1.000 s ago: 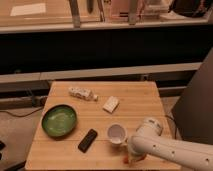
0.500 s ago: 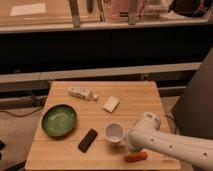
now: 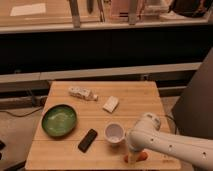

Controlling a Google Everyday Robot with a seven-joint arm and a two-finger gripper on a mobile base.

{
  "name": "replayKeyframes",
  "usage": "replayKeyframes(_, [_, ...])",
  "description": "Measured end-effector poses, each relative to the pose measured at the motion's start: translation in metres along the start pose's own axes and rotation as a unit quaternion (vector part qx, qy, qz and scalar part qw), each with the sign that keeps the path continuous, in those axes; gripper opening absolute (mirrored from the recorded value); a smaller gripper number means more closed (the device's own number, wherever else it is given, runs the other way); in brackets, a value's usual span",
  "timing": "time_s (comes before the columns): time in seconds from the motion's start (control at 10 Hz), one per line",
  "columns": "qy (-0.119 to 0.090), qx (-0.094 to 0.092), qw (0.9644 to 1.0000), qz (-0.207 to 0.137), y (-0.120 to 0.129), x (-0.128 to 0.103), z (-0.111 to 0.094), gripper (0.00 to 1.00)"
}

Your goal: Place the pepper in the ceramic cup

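The orange-red pepper (image 3: 142, 156) lies on the wooden table (image 3: 135, 97) near its front edge, right of and in front of the small white ceramic cup (image 3: 114, 133). The cup stands upright and its pale inside holds nothing that I can see. My white arm reaches in from the lower right. My gripper (image 3: 133, 157) is down at the pepper, covering its middle, just in front of and to the right of the cup. Orange shows on both sides of the gripper.
A green bowl (image 3: 59, 120) sits at the left of the table. A black rectangular device (image 3: 88, 140) lies between the bowl and the cup. A small bottle (image 3: 81, 92) and a white packet (image 3: 110, 104) lie further back. A counter runs behind the table.
The arm's wrist has hardly moved, and the pepper still shows beside the gripper. The cup has shifted slightly left; the bowl and device have not moved.
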Motion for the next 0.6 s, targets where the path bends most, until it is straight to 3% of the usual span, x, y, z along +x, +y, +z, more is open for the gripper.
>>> replayKeyframes(0.6, [0.013,-0.014,0.9998,0.004,0.0094,0.0103,0.0057,0.8])
